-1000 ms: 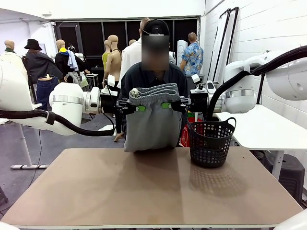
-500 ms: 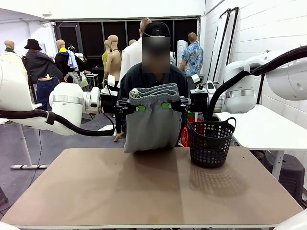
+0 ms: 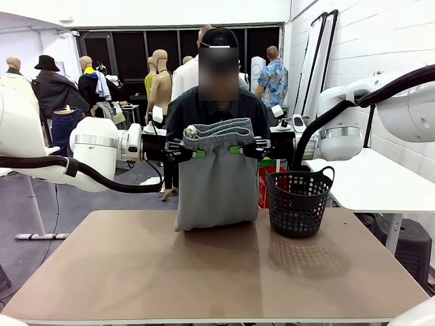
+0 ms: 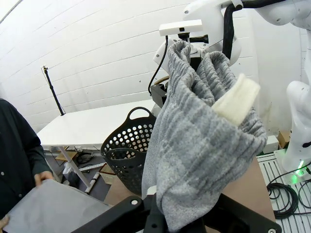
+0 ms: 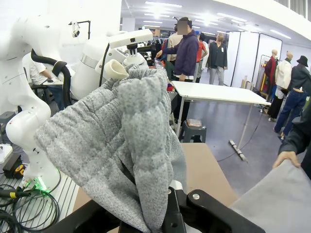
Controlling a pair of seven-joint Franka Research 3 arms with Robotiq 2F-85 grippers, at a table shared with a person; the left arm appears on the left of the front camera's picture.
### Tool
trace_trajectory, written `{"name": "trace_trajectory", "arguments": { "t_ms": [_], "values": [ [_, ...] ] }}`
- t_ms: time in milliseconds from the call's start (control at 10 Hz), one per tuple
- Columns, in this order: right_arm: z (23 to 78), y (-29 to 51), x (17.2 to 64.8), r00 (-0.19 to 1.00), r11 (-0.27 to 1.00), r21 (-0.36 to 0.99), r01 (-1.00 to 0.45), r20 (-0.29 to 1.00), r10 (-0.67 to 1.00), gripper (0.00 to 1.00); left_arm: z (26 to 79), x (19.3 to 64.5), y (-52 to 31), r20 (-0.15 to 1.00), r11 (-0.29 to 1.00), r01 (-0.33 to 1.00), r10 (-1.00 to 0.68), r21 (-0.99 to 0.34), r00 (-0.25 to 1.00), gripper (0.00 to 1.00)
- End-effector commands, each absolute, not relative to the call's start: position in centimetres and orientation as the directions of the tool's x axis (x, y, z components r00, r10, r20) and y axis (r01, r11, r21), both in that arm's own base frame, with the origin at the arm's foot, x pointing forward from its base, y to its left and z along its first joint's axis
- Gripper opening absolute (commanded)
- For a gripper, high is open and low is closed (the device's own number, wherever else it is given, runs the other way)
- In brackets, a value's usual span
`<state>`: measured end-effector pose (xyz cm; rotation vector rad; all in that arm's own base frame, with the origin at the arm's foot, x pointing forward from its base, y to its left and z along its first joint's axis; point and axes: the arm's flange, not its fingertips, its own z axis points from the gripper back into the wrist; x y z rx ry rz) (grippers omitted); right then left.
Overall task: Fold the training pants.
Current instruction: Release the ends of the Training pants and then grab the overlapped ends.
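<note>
Front view: the training pants [image 3: 216, 180] hang by their gathered waistband at 12 o'clock, over the far edge of the surface [image 3: 204, 272], with the hem just reaching it. The left gripper [image 3: 197, 153] pinches the waistband at its 9 o'clock end and the right gripper [image 3: 236, 149] at its 3 o'clock end, each pressed tight on the cloth. A black mesh basket [image 3: 299, 204] stands at 4 o'clock, just beside the hanging cloth. A person is behind the pants.

Left wrist view: grey jersey bunches between the black fingers at 6 o'clock, and the white drawstring end [image 4: 236, 99] juts out at 2 o'clock. At 8 o'clock a person's hand [image 4: 43, 178] holds a smooth grey sheet, seemingly the pants' far part.

Right wrist view: the same bunch rises from 6 o'clock, and another hand [image 5: 286, 158] rests on grey cloth at 4 o'clock.

For a clean fold, I judge both arms should come down level and together. They should keep the waistband taut and stay clear of the basket, so the cloth lies flat.

No brand, label or writing can be read.
</note>
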<state>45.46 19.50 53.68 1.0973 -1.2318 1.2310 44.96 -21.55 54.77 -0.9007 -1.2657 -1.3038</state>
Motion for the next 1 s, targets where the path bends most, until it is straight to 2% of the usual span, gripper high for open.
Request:
{"name": "trace_trajectory", "arguments": {
  "t_ms": [0,900],
  "values": [
    [53.85,19.49,45.28,-0.058,0.043,-0.060,-0.997,0.997,0.049,0.00,54.92,44.61,-21.68,0.974,0.125,0.976,-0.164,0.177,-0.155,0.00],
    [53.85,19.49,45.28,-0.058,0.043,-0.060,-0.997,0.997,0.049,0.00,54.92,44.61,-21.68,0.974,0.125,0.976,-0.164,0.177,-0.155,0.00]
  ]
}}
